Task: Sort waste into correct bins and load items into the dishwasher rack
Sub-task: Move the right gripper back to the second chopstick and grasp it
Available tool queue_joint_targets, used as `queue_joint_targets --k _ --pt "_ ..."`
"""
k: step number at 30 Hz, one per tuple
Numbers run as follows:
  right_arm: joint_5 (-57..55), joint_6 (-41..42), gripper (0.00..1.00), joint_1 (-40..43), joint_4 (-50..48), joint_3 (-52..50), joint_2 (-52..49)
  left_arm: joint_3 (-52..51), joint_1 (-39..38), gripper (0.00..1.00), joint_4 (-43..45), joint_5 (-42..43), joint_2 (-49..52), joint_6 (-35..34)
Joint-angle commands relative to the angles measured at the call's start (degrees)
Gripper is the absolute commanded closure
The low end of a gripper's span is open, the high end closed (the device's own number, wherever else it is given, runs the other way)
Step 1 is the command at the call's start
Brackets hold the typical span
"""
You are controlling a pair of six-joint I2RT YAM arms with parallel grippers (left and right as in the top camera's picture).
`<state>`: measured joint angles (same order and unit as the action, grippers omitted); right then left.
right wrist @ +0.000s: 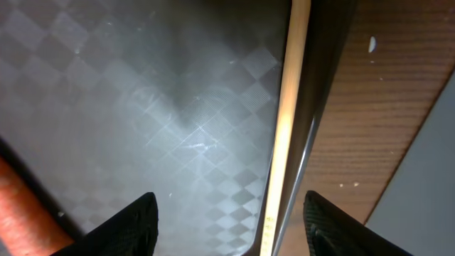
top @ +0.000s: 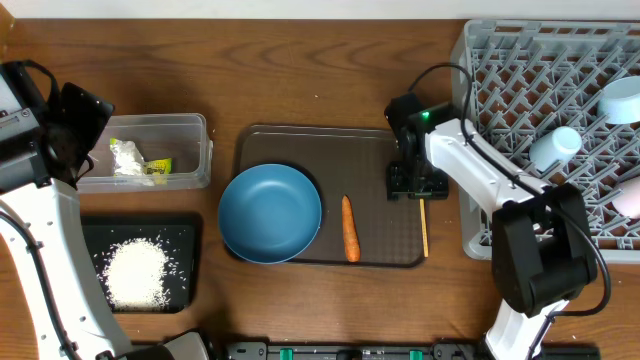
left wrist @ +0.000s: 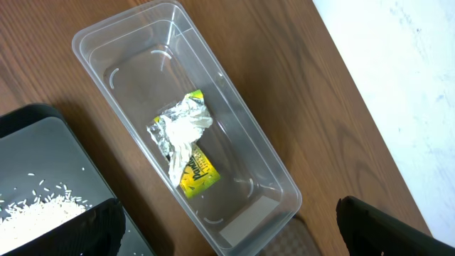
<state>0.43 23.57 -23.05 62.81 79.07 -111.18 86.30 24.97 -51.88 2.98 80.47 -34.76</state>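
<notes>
Two-arm pose | left gripper [left wrist: 231,231] wide apart over clear tub [left wrist: 135,78] | right gripper [right wrist: 234,224] low, parted, straddling chopstick [right wrist: 288,107]

The right arm [top: 470,165] is a smooth white plastic shell set between bulky matte-black joint housings [top: 540,255]. A small green indicator light [top: 425,116] glows on its black wrist block, and a thin black cable [top: 440,72] loops out beside it. The left arm [top: 45,260] has the same white shell and an angular black wrist housing [top: 75,125]. The left gripper [left wrist: 226,217] and the right gripper [right wrist: 231,213] both carry matte-black fingers [right wrist: 131,227] with blunt, rounded tips.
</notes>
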Motion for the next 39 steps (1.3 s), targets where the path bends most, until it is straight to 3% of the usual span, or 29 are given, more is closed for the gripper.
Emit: queue_joint_targets --k 1,19,31,39 --pt "-0.17 1.05 0.34 0.15 -1.18 -1.33 -0.07 -0.15 0.09 0.02 0.0 -0.66 0.02 -0.48" --pt "1.57 1.2 0.32 0.2 -9.16 -7.54 -0.11 -0.15 0.09 0.02 0.0 -0.66 0.02 -0.48" --pt "2.84 4.85 0.67 0.02 -11.15 -7.58 -0.11 -0.15 0.09 0.02 0.0 -0.66 0.02 -0.48" --pt "2.89 7.43 0.71 -0.68 -11.19 -7.76 -0.17 -0.15 0.09 0.02 0.0 -0.66 0.02 -0.48"
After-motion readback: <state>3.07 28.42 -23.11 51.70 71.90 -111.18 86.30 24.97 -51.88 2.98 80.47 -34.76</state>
